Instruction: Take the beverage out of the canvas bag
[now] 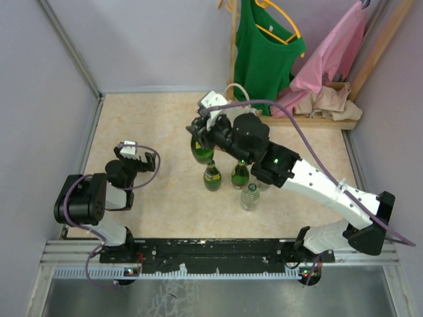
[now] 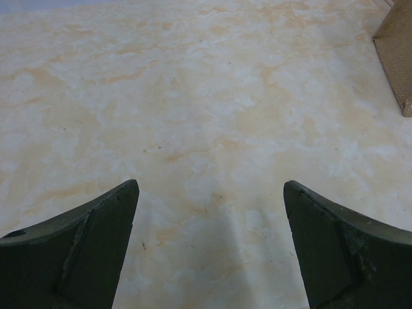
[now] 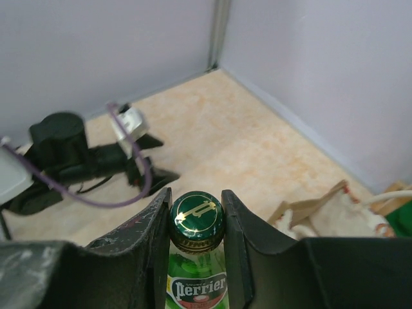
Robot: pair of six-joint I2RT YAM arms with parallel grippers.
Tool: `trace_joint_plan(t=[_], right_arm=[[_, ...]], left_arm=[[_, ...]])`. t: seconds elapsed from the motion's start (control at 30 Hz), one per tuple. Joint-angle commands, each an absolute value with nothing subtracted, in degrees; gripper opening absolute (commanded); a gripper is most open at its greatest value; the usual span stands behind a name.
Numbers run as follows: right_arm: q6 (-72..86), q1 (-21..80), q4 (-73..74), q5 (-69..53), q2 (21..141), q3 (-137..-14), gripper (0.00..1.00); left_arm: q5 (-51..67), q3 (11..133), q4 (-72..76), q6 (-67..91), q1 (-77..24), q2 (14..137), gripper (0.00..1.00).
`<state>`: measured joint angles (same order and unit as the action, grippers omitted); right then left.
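Observation:
My right gripper (image 1: 200, 135) is shut on the cap and neck of a green Perrier bottle (image 1: 201, 154). In the right wrist view the gripper (image 3: 196, 193) has its fingers pressed on both sides of the bottle's cap (image 3: 197, 217). The bottle hangs upright, outside the canvas bag (image 3: 317, 211), which lies tan and cream at the right behind the fingers. In the top view the bag is mostly hidden under the right arm. My left gripper (image 1: 133, 155) is open and empty over bare table at the left, as the left wrist view (image 2: 210, 187) also shows.
Two more green bottles (image 1: 212, 177) (image 1: 240, 175) and a clear bottle (image 1: 249, 197) stand upright just in front of the held one. A clothes rack with a green top (image 1: 264, 53) and a pink garment (image 1: 334, 53) stands at the back right. A tan woven corner (image 2: 396, 61) shows far right.

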<state>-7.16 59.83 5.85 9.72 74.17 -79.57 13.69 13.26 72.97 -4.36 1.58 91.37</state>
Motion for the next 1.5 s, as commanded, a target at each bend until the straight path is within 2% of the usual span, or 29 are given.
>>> trace_joint_plan(t=[0.0,0.23,0.6,0.97,1.47], right_arm=[[-4.65,65.98,-0.94,8.08,70.66,-76.74,0.00],[-2.81,71.27,-7.15,15.89,66.59,-64.22,0.00],[6.10,71.63,-18.21,25.00,57.34,-44.76,0.00],[7.33,71.63,-19.51,30.95,56.29,-39.08,0.00],[11.83,71.64,-15.64,30.79,57.13,-37.54,0.00]], left_arm=[[13.72,13.89,73.49,-4.66,1.15,91.41,1.00],[13.79,13.86,73.43,-4.63,1.21,91.43,1.00],[13.79,13.84,73.48,-4.58,1.17,91.41,1.00],[13.78,13.88,73.48,-4.59,1.22,91.41,1.00],[13.75,13.89,73.56,-4.65,1.16,91.41,1.00]])
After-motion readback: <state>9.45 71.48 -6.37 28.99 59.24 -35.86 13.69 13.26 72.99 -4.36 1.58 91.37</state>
